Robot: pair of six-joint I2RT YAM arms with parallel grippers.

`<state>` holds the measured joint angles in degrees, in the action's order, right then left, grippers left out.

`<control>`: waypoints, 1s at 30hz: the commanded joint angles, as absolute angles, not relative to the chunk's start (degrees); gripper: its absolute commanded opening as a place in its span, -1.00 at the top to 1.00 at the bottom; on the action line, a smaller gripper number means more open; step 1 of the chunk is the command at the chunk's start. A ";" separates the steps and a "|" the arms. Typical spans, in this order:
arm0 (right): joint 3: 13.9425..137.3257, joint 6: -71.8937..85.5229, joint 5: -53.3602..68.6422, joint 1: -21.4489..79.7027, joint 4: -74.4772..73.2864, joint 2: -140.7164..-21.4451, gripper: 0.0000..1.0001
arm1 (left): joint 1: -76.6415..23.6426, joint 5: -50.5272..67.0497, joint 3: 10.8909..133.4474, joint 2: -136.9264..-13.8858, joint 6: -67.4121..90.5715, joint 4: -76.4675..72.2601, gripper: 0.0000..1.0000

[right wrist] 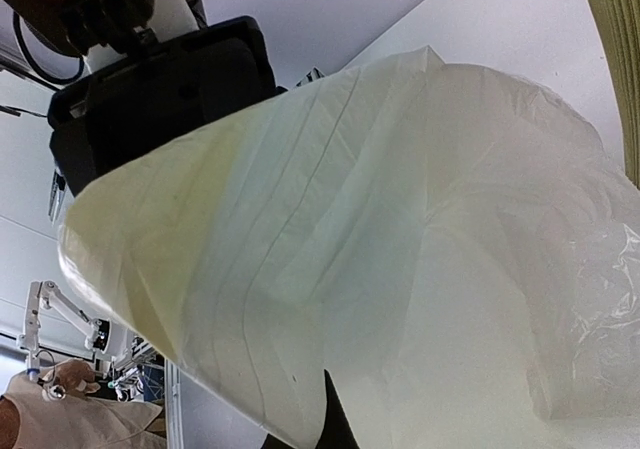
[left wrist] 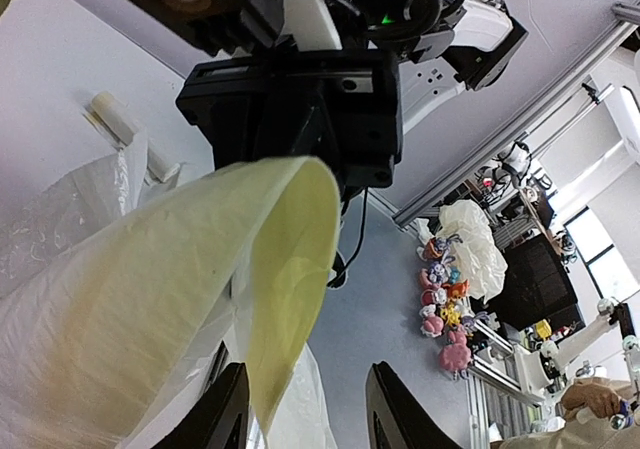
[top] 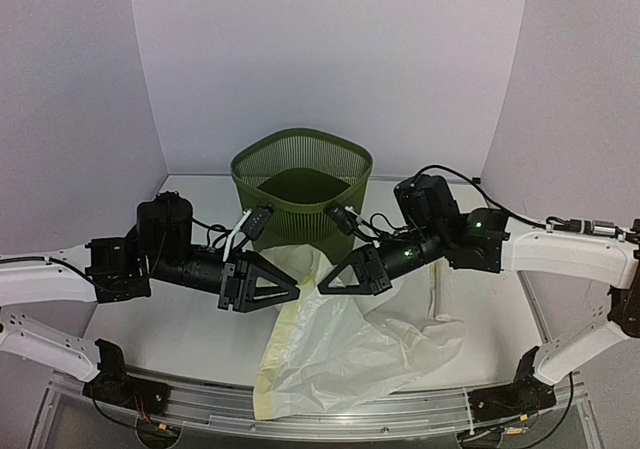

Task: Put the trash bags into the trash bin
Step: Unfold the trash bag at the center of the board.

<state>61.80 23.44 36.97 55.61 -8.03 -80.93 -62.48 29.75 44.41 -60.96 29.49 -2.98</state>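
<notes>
Rear camera looks down — both wrist cameras hug the trash bag [top: 350, 354].

The trash bag [top: 350, 341] is seen as pale yellowish-white; the bin [top: 300, 224], at twelve o'clock, is olive-green mesh.

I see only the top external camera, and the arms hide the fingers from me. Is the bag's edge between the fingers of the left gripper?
Observer: Yes. In the left wrist view, a yellowish fold of the trash bag hangs between the fingers of the left gripper. The jaws stand apart.
Operator: And the right one, does it hold the bag?
Observer: The right wrist view shows the right gripper shut on the film, which spreads out from it.
</notes>
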 commanded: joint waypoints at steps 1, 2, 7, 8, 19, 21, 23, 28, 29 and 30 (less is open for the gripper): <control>65.10 22.56 39.22 55.41 -7.73 -79.02 1.00 | -62.58 31.25 43.79 -61.85 30.46 -2.09 0.19; 65.13 22.43 39.32 55.42 -7.73 -78.88 1.00 | -62.58 31.07 43.65 -62.04 30.56 -2.10 0.19; 65.47 22.14 39.55 55.39 -7.73 -79.30 1.00 | -62.59 32.35 42.68 -62.90 30.89 -5.96 0.51; 65.54 22.12 39.37 55.40 -7.73 -79.59 1.00 | -62.58 33.15 42.47 -63.12 30.87 -7.31 0.79; 65.26 23.69 20.20 55.38 -10.89 -79.96 0.01 | -62.54 17.61 39.95 -57.36 36.84 -7.25 1.00; 64.72 23.78 16.86 55.44 -11.26 -78.58 -0.05 | -62.58 15.94 40.15 -57.69 37.93 -7.28 1.00; 64.42 23.27 17.14 55.54 -11.28 -77.03 -0.05 | -62.58 15.50 40.94 -58.43 38.85 -7.31 1.00; 66.44 20.46 16.89 59.52 -11.80 -77.42 -0.04 | -62.58 15.20 44.41 -61.58 40.24 -5.41 1.00; 67.42 19.99 16.24 61.10 -12.13 -78.65 -0.04 | -62.57 14.69 45.55 -62.51 40.59 -4.25 1.00; 68.44 19.71 15.64 62.46 -12.37 -80.12 -0.03 | -62.57 14.17 46.91 -63.36 40.79 -2.95 1.00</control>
<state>63.94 22.31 18.57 57.38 -11.74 -78.21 -62.46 17.06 40.99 -60.48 38.87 -5.40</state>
